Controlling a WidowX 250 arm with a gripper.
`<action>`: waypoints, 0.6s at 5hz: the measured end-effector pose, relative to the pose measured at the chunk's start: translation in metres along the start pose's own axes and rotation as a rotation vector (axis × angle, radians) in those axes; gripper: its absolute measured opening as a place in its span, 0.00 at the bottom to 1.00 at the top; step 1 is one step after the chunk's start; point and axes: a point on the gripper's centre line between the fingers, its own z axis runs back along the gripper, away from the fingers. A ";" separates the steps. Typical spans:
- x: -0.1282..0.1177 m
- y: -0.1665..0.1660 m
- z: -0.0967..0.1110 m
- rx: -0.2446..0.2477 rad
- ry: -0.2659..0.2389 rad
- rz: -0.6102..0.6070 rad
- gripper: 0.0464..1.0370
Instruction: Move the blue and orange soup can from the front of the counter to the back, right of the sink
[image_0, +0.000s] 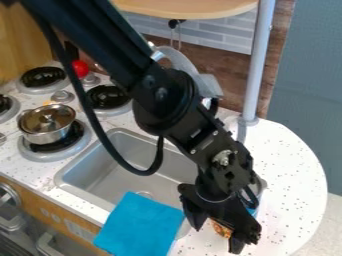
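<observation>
End effector (216, 234): low over the counter (287, 167), just right of the sink, its fingers well apart; whether they touch anything, I cannot tell.
Orange-brown item (221, 229): by the sink's right end, showing between the fingers and partly hidden.
Blue cloth (140, 225): draped across the sink's near edge, close to the end effector.
Sink (117, 167): set into the counter, partly behind the arm.
Pot (47, 125): lidded, on a burner left of the sink.
Item risk: a fingertip landing on its top rather than beside it could tip it or push it sinkward.
Grip risk: an off-centre close might pinch only an edge and let it slip.
Cloth risk: a low sideways sweep toward the sink could snag and drag the cloth.
</observation>
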 end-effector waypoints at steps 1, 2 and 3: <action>0.011 -0.003 -0.008 0.022 -0.005 0.008 0.97; 0.026 0.002 -0.019 0.038 0.009 0.068 0.97; 0.041 0.011 -0.030 0.052 0.013 0.105 0.97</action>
